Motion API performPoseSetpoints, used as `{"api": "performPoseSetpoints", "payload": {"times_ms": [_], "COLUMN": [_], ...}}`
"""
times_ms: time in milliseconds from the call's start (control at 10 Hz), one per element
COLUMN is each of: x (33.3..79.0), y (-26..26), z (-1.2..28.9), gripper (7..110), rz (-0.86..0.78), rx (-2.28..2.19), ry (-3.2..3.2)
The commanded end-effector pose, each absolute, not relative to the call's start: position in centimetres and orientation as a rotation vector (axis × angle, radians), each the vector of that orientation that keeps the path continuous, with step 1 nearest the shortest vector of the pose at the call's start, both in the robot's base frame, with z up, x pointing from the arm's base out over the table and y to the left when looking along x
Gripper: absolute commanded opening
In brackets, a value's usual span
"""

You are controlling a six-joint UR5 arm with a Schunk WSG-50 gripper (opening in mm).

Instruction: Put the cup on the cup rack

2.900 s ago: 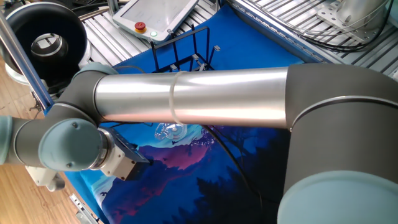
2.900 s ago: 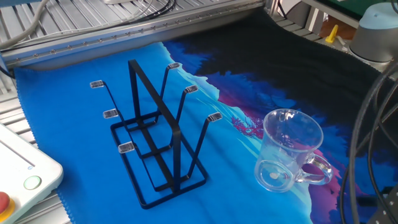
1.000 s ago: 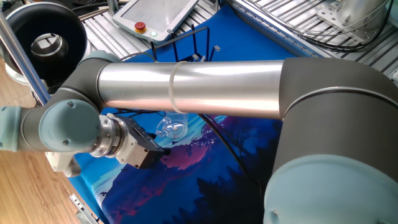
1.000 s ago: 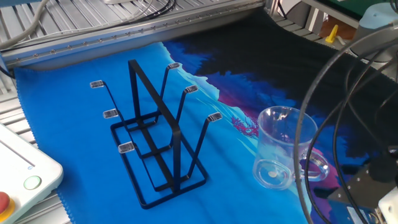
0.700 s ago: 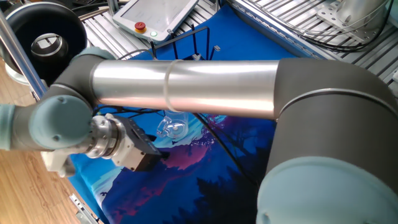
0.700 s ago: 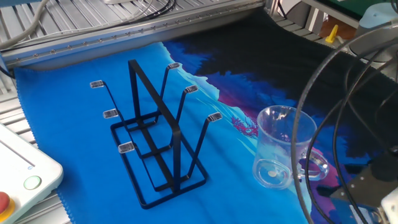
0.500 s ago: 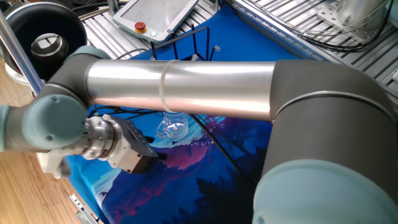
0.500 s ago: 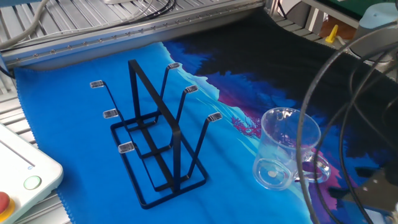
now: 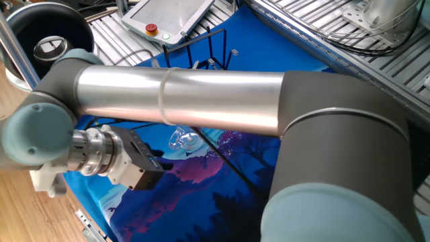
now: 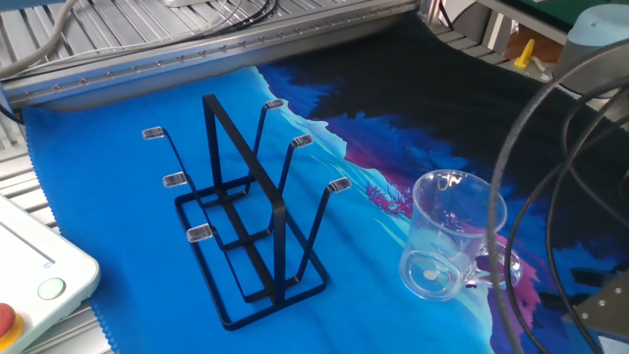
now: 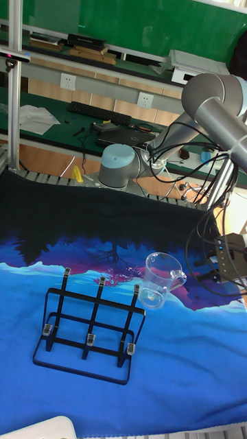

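The cup (image 10: pixel 447 246) is a clear glass mug standing upright on the blue cloth, its handle toward the right. In the tall fixed view the cup (image 11: pixel 161 280) stands just right of the cup rack (image 11: pixel 89 329). The black wire cup rack (image 10: pixel 246 226) is upright with nothing on its pegs. My gripper (image 11: pixel 225 260) hangs at the right edge, a short way from the cup's handle and apart from it. In one fixed view the arm hides most of the scene; the cup (image 9: pixel 185 140) shows under it, with the gripper (image 9: pixel 148 169) to its lower left. Its fingers are not clear.
A white teach pendant (image 9: pixel 168 17) lies beyond the rack, and its corner (image 10: pixel 29 285) shows at the left edge. Black cables (image 10: pixel 531 197) loop in front of the cup. A black round device (image 9: pixel 47 44) sits off the table. Metal rails (image 10: pixel 197 29) border the cloth.
The wrist and gripper have drawn back from the cup, sliding toward the lower right corner of the other fixed view. Cup and rack have not moved.
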State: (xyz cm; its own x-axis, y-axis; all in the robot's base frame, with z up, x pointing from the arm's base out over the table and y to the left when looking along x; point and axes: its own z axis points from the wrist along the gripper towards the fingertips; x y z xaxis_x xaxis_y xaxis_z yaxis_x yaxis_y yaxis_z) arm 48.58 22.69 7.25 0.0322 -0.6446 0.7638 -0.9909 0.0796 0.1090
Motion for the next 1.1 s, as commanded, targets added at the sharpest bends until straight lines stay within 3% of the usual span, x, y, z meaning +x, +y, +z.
{"api": "performPoseSetpoints", "payload": {"times_ms": [0, 200, 500, 1000], "x": [50.0, 51.0, 51.3, 51.6], "y": [22.4, 21.4, 20.1, 19.4], "z": [7.8, 7.5, 9.4, 8.2], "gripper": [44, 44, 44, 44], "rz": [0.695, 0.717, 0.739, 0.706], "rx": [1.674, 1.697, 1.669, 1.701], "ry": [-1.636, -1.609, -1.542, -1.504]}}
